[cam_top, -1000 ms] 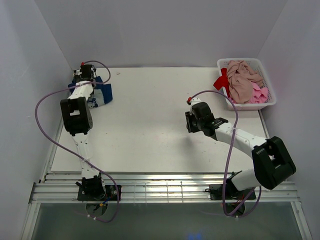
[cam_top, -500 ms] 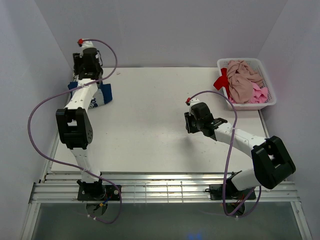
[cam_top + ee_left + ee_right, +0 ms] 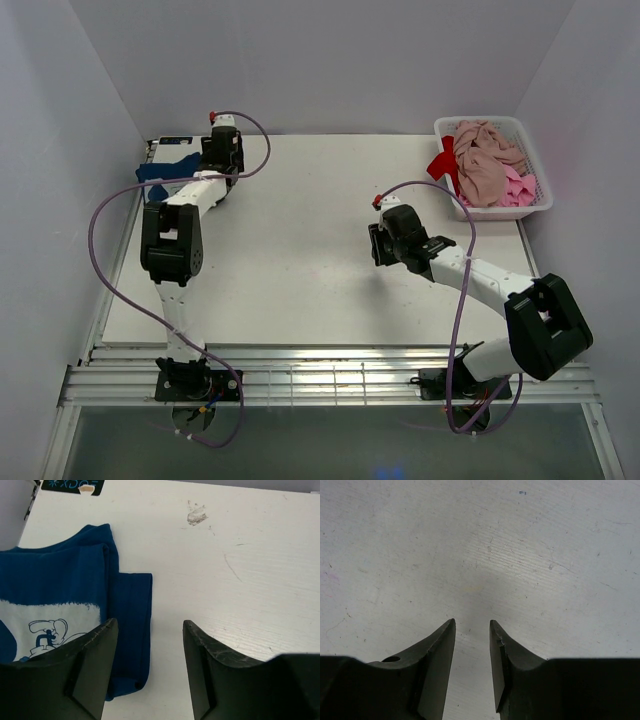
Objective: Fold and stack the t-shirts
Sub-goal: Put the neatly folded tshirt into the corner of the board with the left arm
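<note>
From above, the white table point(image 3: 300, 240) shows a wide bare stretch between the two arms. The left gripper point(image 3: 222, 150) is at the far left corner, close to the side wall, next to the navy tee point(image 3: 160, 166) that lies against the table's far left edge. The right gripper point(image 3: 378, 246) hangs over the middle right of the table, well apart from the white basket point(image 3: 505, 211) at the far right corner. A pink-beige tee point(image 3: 480, 160), a bright pink tee point(image 3: 518, 190) and a red tee point(image 3: 442, 165) are heaped in the basket.

In the left wrist view, the left gripper point(image 3: 149, 625) is spread wide and holds nothing. Its left finger point(image 3: 92, 665) is over the edge of the folded navy tee point(image 3: 120, 595). The tee's white print shows a cartoon outline. A dark label point(image 3: 72, 485) at the table's far edge has pale lettering too cut off to read.

In the right wrist view, the right gripper point(image 3: 472, 622) stands at a narrow gap over bare, scuffed tabletop, with nothing in it.
</note>
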Robot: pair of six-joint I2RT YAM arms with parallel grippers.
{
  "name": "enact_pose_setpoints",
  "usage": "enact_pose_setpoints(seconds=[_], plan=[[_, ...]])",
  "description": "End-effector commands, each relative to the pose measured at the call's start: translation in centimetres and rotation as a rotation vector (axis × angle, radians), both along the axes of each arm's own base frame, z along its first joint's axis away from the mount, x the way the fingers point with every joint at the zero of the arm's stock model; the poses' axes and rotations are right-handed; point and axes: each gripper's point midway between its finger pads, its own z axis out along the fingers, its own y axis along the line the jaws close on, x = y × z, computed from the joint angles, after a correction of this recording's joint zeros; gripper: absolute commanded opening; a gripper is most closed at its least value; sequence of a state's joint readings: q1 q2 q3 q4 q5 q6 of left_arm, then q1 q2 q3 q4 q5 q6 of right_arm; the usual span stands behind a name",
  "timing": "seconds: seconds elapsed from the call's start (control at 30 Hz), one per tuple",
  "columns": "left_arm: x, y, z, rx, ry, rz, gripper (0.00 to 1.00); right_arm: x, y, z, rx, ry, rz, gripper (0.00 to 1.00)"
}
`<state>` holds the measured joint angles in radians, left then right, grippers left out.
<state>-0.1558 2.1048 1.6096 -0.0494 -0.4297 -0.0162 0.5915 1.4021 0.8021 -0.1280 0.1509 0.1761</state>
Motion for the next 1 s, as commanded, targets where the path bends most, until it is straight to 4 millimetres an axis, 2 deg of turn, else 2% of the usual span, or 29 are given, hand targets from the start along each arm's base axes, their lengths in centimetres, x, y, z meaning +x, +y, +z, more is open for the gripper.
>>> enact_pose_setpoints(seconds=[0.0, 0.27, 0.37, 0.43, 0.5, 0.53, 0.6, 0.63, 0.87, 0.97], plan=[[1.4, -1.1, 1.9, -0.109, -0.072, -0.013, 0.65, 0.2, 0.0, 0.9, 0.001, -0.031, 0.001, 0.4], [0.9, 1.0, -3.8, -0.069, 0.026, 0.061, 0.65, 0.1, -0.1, 0.2, -0.011, -0.019, 0.002, 0.39], [0.3, 2.0, -5.8, -0.054, 0.064, 0.09, 0.64, 0.2, -0.1, 0.3, -0.012, -0.021, 0.002, 0.29], [-0.1, 2.6, -7.1, -0.051, 0.09, 0.114, 0.62, 0.0, -0.1, 0.2, -0.011, -0.017, 0.005, 0.15], [-0.7, 3.6, -8.2, -0.054, 0.114, 0.148, 0.54, 0.0, 0.0, 0.2, -0.008, -0.018, 0.009, 0.08], [-0.9, 3.8, -8.7, -0.07, 0.119, 0.164, 0.4, 0.0, 0.0, 0.2, -0.009, -0.015, 0.008, 0.08], [-1.4, 4.4, -9.5, -0.087, 0.13, 0.176, 0.22, -0.1, 0.0, 0.2, -0.008, -0.014, 0.011, 0.08], [-1.6, 4.5, -9.5, -0.091, 0.128, 0.18, 0.07, -0.2, 0.0, 0.2, -0.005, -0.014, 0.013, 0.08], [-3.3, 5.6, -11.1, -0.124, 0.179, 0.234, 0.01, -0.4, -0.2, 0.5, -0.002, -0.014, 0.011, 0.08], [-4.9, 5.7, -11.8, -0.141, 0.211, 0.256, 0.0, -0.4, -0.1, 1.2, 0.011, -0.026, 0.015, 0.08]])
